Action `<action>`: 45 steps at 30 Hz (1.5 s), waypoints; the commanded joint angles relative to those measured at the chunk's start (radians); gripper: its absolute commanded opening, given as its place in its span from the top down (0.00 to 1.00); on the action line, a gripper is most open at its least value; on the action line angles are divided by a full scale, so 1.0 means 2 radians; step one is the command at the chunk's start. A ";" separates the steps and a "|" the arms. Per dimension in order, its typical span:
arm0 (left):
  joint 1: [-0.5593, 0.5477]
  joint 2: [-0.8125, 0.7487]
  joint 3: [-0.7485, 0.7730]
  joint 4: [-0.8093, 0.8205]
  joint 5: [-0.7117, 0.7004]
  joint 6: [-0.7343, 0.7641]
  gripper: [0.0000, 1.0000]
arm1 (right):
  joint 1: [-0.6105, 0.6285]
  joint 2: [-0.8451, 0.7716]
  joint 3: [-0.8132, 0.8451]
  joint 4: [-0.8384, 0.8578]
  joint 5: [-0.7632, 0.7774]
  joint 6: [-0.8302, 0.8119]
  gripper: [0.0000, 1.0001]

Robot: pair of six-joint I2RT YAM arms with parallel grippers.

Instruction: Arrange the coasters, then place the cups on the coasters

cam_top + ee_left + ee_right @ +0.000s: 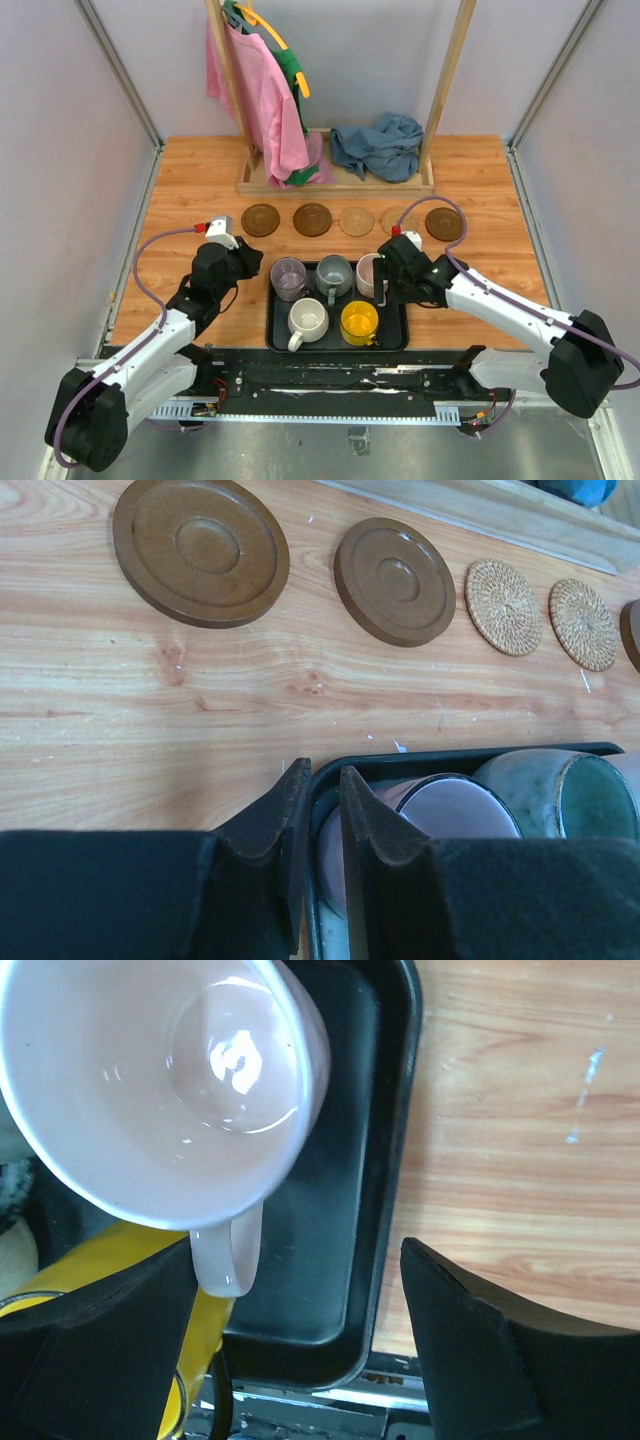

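Five coasters lie in a row on the wooden table: dark brown point(261, 219) point(200, 545), dark brown point(312, 219) point(393, 580), tan woven point(357, 221) point(503, 606), tan woven point(397, 220) point(583, 623), dark brown point(445, 223). The black tray point(275, 335) holds the purple point(289, 278) point(450, 810), grey-blue point(333, 277) point(580, 800), pink point(370, 275) point(160, 1070), cream point(308, 320) and yellow point(359, 322) point(100, 1255) cups. My left gripper point(262, 268) point(322, 770) is nearly shut in the air near the tray's left rim point(450, 755). My right gripper point(388, 285) point(300, 1250) hangs open over the tray's right edge, its left finger beside the pink cup's handle point(225, 1260).
A wooden clothes rack point(340, 182) stands at the back with pink point(262, 95) and green garments hanging and a blue-grey cloth point(380, 145) on its base. Grey walls close both sides. A metal rail point(330, 385) runs along the near edge.
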 commanded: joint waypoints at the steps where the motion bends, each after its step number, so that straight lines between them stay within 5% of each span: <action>1: -0.002 -0.003 -0.006 0.015 0.003 -0.002 0.78 | 0.010 -0.029 -0.003 -0.055 0.038 0.006 0.19; 15: -0.002 -0.004 -0.009 0.016 -0.003 -0.001 0.77 | 0.010 0.017 0.019 -0.003 -0.030 -0.051 0.25; 45: -0.002 0.000 -0.011 0.013 -0.003 0.001 0.77 | 0.014 0.042 -0.021 0.059 -0.006 -0.034 0.57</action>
